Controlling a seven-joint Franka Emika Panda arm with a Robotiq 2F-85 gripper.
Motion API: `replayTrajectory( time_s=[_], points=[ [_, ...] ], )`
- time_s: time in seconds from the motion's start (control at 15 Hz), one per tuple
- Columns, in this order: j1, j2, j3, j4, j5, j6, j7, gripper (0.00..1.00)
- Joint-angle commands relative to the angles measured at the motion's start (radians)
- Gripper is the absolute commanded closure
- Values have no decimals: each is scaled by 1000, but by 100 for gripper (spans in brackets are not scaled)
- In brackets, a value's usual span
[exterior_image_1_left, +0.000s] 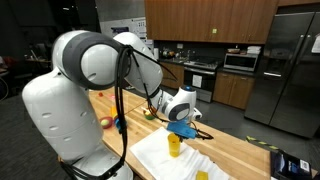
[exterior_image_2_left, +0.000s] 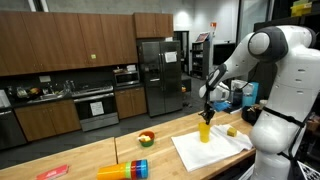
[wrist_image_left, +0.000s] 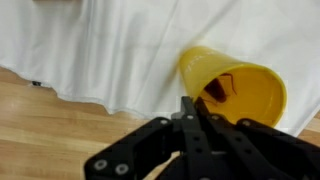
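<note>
Black claw pinched shut on thin rim of smooth yellow cup, rumpled white cloth, grained wood tabletop

tool base cut off below; yellow cup rim partly hidden

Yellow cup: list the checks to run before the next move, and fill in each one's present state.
1. Gripper shut on the yellow cup: ok. In the wrist view the fingers pinch the near rim.
2. Cup upright: ok in both exterior views.
3. Cup resting on the white cloth: ok.
4. Cup empty: no. A dark shape like a cockroach shows inside.
5. Cloth free of the fingers: ok, since they are up at the cup's rim.
6. Stack of cups apart from the gripper: ok, it lies far along the counter.
</note>
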Motion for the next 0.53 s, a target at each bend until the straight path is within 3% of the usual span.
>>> replayTrajectory(
  time_s=[0.0,0.47],
  points=[
    [-14,-16,-16,13,26,-51,-50,99],
    [-55,-117,-41,7,-6,-5,-28,99]
  ],
)
